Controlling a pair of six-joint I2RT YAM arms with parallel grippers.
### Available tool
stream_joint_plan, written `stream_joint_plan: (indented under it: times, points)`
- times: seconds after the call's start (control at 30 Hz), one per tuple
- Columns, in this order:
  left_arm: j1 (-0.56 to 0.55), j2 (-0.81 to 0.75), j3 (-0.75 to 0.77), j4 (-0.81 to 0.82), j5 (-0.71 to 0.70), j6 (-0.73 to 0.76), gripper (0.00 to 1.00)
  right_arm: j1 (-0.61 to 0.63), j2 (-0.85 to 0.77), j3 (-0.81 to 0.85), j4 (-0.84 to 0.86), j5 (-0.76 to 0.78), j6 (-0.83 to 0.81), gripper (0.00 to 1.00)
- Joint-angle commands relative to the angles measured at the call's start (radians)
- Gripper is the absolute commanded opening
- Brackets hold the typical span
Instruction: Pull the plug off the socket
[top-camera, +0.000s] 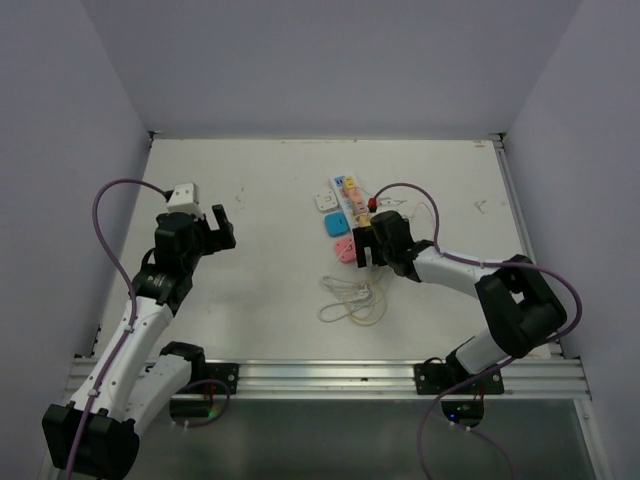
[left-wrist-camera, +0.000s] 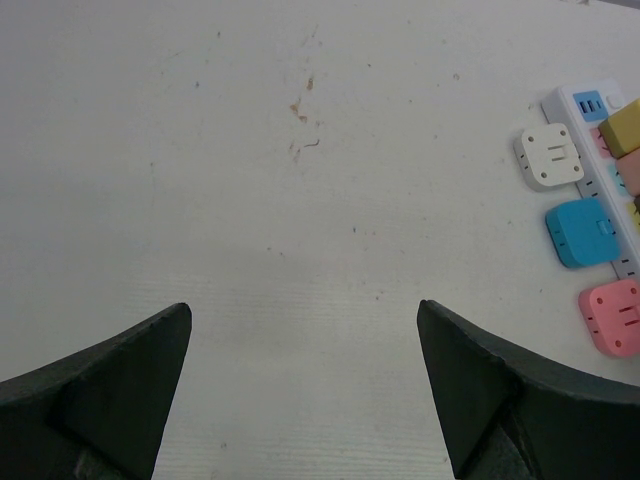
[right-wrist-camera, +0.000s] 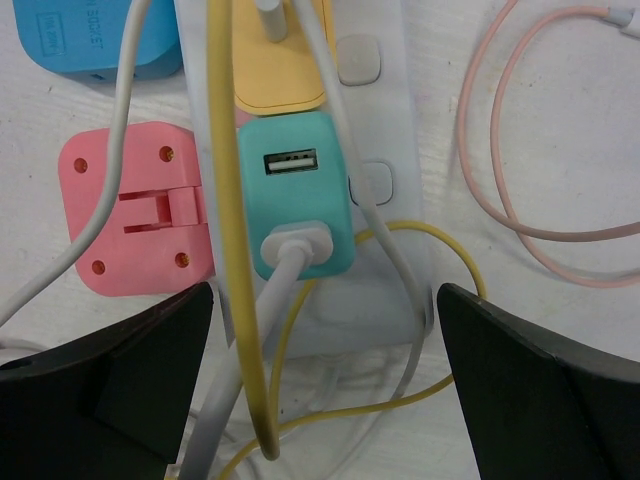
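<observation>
socket: long white strip (right-wrist-camera: 390, 120), flat on the worktop (left-wrist-camera: 300, 150), right of centre, under the right hand
plug: teal plug (right-wrist-camera: 295, 200) seated on the strip's end nearest the arms, with a white cable (right-wrist-camera: 288, 250) in its USB port; yellow plug (right-wrist-camera: 275, 80) seated next along
right hand (right-wrist-camera: 325, 300): released, fingers wide apart either side of the teal plug, touching nothing
left hand (left-wrist-camera: 303, 308): released, empty, over bare worktop well left of the strip
handling: plug looks like light, stiff, smooth plastic, likely tight on its pins; strip looks light and may lift with the pull unless pinned down
grip: teal plug's two side faces; yellow cable (right-wrist-camera: 235, 200) lies across its left edge and could get pinched
loose: pink plug (right-wrist-camera: 110, 220) and blue plug (right-wrist-camera: 90, 40) lie beside the strip
containers: none in view
</observation>
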Motion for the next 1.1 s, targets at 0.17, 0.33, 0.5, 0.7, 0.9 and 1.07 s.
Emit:
stream_joint_plan:
  times: [0.17,0.33,0.5,0.7,0.9,1.07]
  points:
    - [0.008,0.003,0.019,0.037,0.007,0.013,0.99,-0.003,-0.004,0.007,0.016,-0.048,-0.096,0.99]
    - [0.008,0.001,0.018,0.034,0.004,0.013,0.99,-0.009,-0.007,0.022,-0.044,-0.082,-0.096,0.99]
    - [0.008,0.005,0.018,0.037,0.007,0.013,0.99,-0.02,0.011,0.052,-0.076,-0.071,-0.085,0.99]
    - [0.008,0.005,0.018,0.035,0.007,0.013,0.99,-0.023,0.057,0.078,-0.112,-0.06,-0.067,0.99]
    - [0.008,0.006,0.019,0.037,0.007,0.013,0.99,-0.023,0.096,0.081,-0.087,-0.054,-0.067,0.99]
    - [0.008,0.006,0.019,0.037,0.007,0.013,0.99,-0.025,0.105,0.072,-0.075,-0.048,-0.062,0.94]
